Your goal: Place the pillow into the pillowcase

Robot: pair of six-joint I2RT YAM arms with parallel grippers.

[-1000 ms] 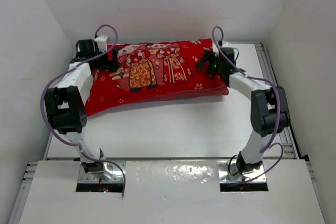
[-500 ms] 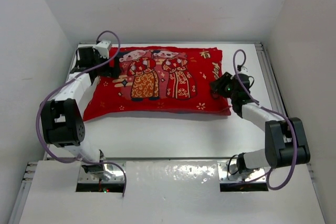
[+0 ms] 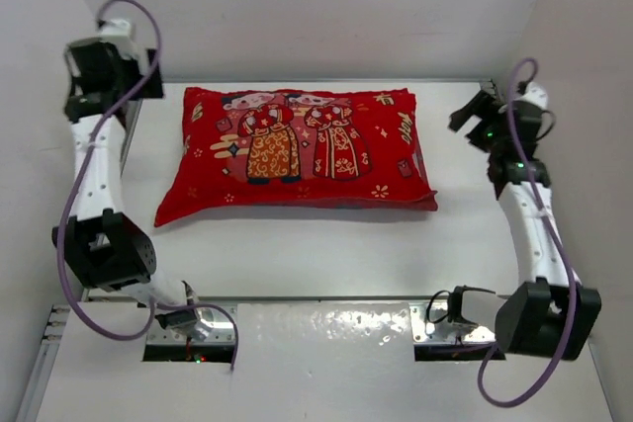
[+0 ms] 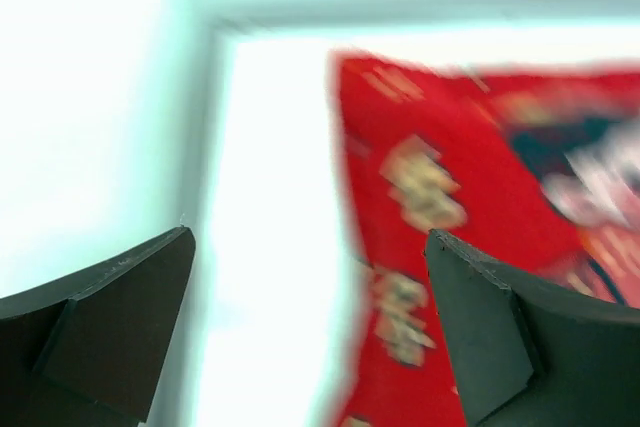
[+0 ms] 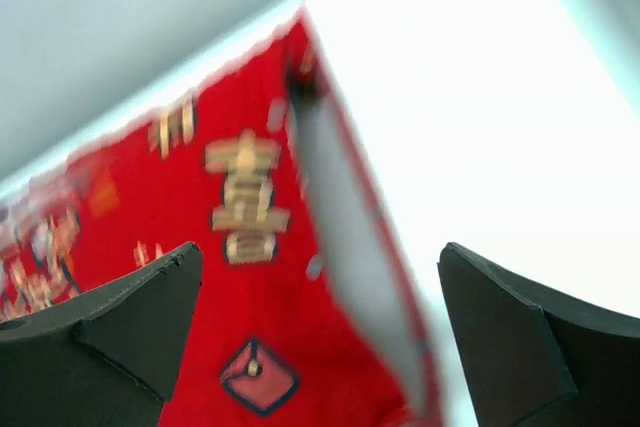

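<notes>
Pillowcase [image 3: 302, 150] lies plump on the table [image 3: 297, 244], print up. Pillow [image 5: 345, 227] shows only as a pale, blurred strip at the case's right-end opening. Left fingers [image 4: 110, 317] spread apart, empty, clear of the left end. Right fingers [image 5: 110, 327] spread apart, empty, clear of the right end.

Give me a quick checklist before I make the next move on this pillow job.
1. Left gripper open and empty: ok.
2. Right gripper open and empty: ok.
3. Both grippers clear of the pillowcase: ok, one beyond each end.
4. Pillowcase plump and resting on the table: ok.
5. Pillow fully inside: cannot tell; a blurred pale strip shows along the case's right-end edge.
</notes>
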